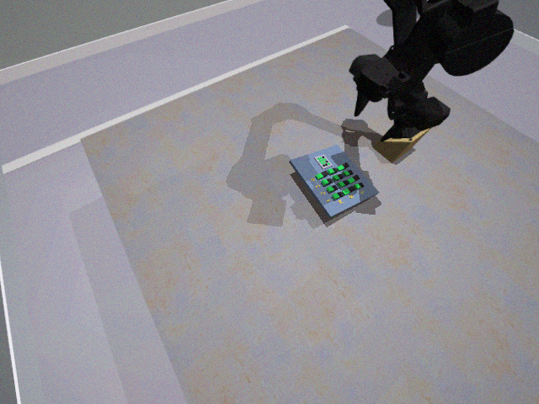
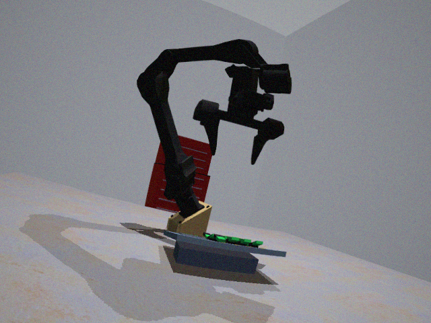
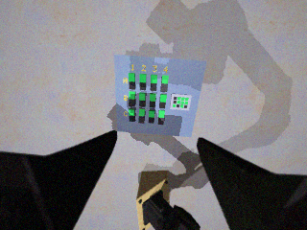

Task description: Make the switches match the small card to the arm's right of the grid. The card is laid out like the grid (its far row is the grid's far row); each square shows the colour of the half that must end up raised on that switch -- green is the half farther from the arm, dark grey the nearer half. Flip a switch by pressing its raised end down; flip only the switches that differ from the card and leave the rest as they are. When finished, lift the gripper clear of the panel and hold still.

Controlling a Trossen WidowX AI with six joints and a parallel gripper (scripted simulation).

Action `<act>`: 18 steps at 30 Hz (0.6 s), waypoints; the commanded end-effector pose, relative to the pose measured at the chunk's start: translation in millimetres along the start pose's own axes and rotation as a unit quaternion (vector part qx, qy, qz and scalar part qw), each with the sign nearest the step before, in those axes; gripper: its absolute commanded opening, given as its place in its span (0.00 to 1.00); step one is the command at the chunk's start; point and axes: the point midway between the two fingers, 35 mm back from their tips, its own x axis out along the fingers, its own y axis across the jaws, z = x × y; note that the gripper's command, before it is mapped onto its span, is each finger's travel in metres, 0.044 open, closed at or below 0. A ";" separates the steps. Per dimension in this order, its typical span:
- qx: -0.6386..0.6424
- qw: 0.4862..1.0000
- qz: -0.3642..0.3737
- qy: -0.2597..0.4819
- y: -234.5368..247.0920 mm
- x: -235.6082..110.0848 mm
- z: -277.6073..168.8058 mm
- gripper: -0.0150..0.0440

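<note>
The blue panel [image 1: 300, 163] [image 2: 271, 253] [image 3: 191, 72] bears a grid of rocker switches in three rows, A to C, and several columns. Each switch shows a green far half and a dark near half; which halves are raised is too small to tell surely. The small card [image 1: 323, 161] [image 3: 180, 102] lies right of the grid in the wrist view. It is mostly green, with dark squares at its left and in its near row; the exact layout is blurred. My gripper [image 1: 370, 127] [image 2: 233, 159] [image 3: 157, 138] is open and empty, high above the panel, touching nothing.
The panel sits tilted on a dark blue block [image 2: 215, 258]. The arm's tan base [image 1: 393, 151] [image 2: 194, 221] stands close to the panel's near side. A red panel with pale lines [image 2: 189, 153] stands behind the arm in the exterior view. The arm's shadow falls across the panel.
</note>
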 end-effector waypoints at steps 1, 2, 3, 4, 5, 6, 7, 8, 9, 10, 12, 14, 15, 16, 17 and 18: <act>0.000 1.000 0.000 0.000 2.0 2.1 1.6 0.89; -0.001 1.000 0.000 -0.001 7.7 8.5 6.4 0.84; -0.001 1.000 -0.001 -0.002 16.8 19.6 14.2 0.80; -0.002 1.000 -0.002 -0.004 27.8 34.6 23.7 0.75; -0.003 1.000 -0.004 -0.005 37.9 50.6 32.7 0.71; -0.004 1.000 -0.006 -0.006 47.1 67.3 41.0 0.67; -0.005 1.000 -0.008 -0.007 52.6 78.4 46.0 0.62; -0.005 1.000 -0.010 -0.008 56.8 87.7 49.8 0.58; -0.005 1.000 -0.010 -0.008 58.1 90.8 51.0 0.53; -0.005 1.000 -0.010 -0.008 58.6 91.9 51.4 0.49; -0.005 1.000 -0.010 -0.008 58.6 91.9 51.4 0.40; -0.005 1.000 -0.010 -0.007 58.6 94.8 51.6 0.31; -0.005 1.000 -0.010 -0.004 58.6 103.2 52.0 0.26; -0.005 1.000 -0.010 0.001 58.2 115.8 52.6 0.25; -0.005 1.000 -0.011 0.004 57.7 124.1 53.0 0.25; -0.005 1.000 -0.011 0.004 57.5 126.9 53.0 0.25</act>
